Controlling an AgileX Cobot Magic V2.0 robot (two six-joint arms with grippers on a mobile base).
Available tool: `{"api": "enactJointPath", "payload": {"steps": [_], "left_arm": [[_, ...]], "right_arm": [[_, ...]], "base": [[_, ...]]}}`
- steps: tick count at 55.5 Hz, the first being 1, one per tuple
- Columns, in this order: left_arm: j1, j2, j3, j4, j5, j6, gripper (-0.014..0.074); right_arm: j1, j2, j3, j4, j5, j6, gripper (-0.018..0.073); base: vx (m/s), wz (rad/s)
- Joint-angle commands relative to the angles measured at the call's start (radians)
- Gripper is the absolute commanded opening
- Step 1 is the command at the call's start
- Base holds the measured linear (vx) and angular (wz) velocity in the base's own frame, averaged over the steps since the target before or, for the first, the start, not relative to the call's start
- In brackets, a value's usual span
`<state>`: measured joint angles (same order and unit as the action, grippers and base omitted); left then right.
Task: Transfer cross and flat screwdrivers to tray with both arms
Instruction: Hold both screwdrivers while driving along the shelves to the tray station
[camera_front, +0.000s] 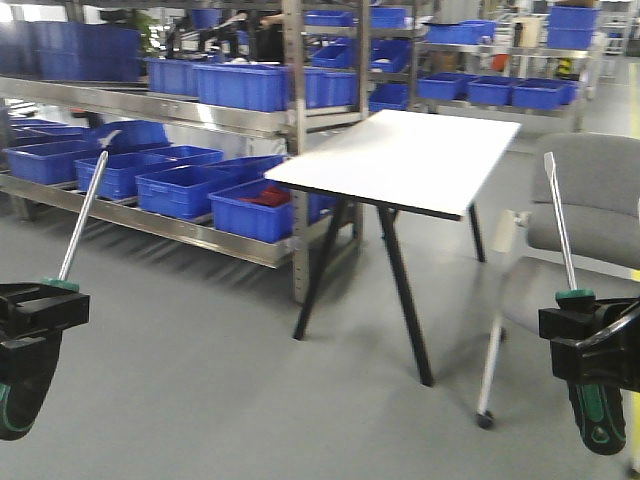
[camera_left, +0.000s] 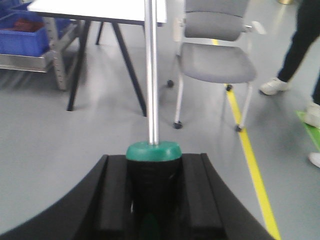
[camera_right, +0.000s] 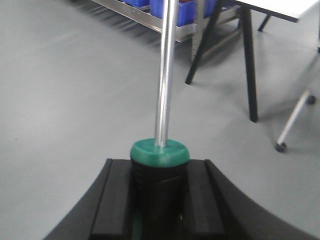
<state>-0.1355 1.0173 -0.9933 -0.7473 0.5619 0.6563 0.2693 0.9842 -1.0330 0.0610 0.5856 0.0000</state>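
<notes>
My left gripper (camera_front: 42, 303) is clenched on the left screwdriver (camera_front: 85, 210), my right gripper (camera_front: 588, 332) on the right screwdriver (camera_front: 560, 222), each shaft rising up and forward from its gripper; tray not visible.

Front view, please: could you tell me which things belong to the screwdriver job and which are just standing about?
Job: left screwdriver, left pincer, right screwdriver, right pincer. Tray not in view.
Standing about: white table, grey chair, blue bins, metal shelving.
</notes>
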Motion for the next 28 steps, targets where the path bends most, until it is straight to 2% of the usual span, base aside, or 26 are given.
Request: {"api": "enactJointPath", "payload": {"steps": [1,28], "left_arm": [[-0.005,-0.021,-0.028,-0.043,-0.064,0.001,0.0003],[-0.005,-0.021,-0.028,-0.043,-0.063,0.001,0.0003]], "right_arm": [[-0.003,-0.015,-0.034,-0.002,-0.09,-0.007,-0.0008],[-0.003,-0.015,-0.034,-0.002,-0.09,-0.007,-0.0008]], "base": [[0.52,0.42],[0.52,0.47]]}}
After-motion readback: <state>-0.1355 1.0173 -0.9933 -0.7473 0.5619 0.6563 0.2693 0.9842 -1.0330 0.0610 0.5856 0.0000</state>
